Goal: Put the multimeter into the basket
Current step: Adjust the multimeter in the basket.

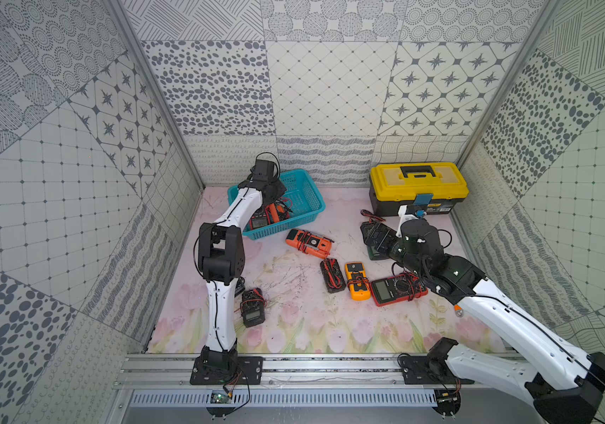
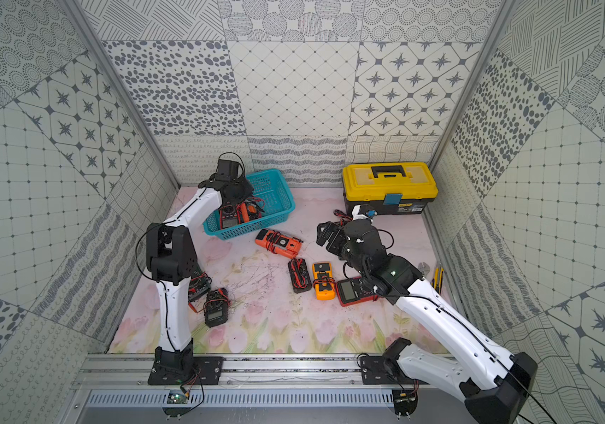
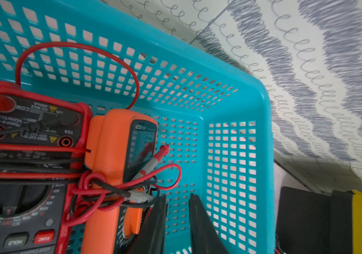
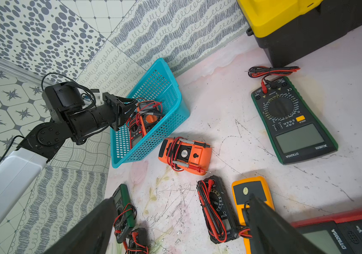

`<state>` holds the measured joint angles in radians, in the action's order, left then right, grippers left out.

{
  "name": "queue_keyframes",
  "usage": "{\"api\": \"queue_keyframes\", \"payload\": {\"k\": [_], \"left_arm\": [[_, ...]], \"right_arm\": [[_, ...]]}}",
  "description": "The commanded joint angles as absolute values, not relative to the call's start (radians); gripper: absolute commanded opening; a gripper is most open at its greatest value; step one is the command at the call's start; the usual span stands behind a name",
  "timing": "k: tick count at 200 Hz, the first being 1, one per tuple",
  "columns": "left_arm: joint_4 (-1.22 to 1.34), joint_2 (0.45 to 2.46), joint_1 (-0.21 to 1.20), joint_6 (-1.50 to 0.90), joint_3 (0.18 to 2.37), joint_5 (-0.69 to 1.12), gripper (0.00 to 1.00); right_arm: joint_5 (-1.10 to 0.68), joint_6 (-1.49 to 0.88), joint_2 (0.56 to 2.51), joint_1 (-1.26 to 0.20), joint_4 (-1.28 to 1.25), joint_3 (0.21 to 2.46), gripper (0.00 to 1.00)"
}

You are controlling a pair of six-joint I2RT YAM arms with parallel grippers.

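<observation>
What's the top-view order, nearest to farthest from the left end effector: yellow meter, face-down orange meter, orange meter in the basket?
1. In-basket orange meter, beside the left end effector.
2. Face-down orange meter, just outside the basket.
3. Yellow meter, farther right, nearer the camera.

orange multimeter (image 3: 114,154) beside red multimeter (image 3: 28,132) (leads (image 3: 107,190) wrapped) in turquoise basket (image 3: 263,143), fingers (image 3: 200,226) slightly apart
</observation>
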<state>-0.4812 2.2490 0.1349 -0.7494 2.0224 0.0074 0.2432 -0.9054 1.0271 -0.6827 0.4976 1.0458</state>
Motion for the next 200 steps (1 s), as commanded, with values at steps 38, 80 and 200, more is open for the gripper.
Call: {"api": "queue_keyframes", "payload": {"k": [38, 80, 200], "left_arm": [[-0.789, 2.321, 0.107, -0.642, 2.112, -0.097, 0.20], [-0.847, 2.330, 0.103, -0.626, 2.114, -0.197, 0.22], [-0.894, 2.472, 0.123, -0.606, 2.250, -0.053, 0.19]], "right_arm": [[0.267, -0.922, 1.017, -0.678, 0.476, 1.028, 0.98], [0.264, -0.926, 1.025, -0.678, 0.476, 1.032, 0.98], [0.252, -0.905, 1.049, -0.679, 0.470, 1.055, 0.98]]}}
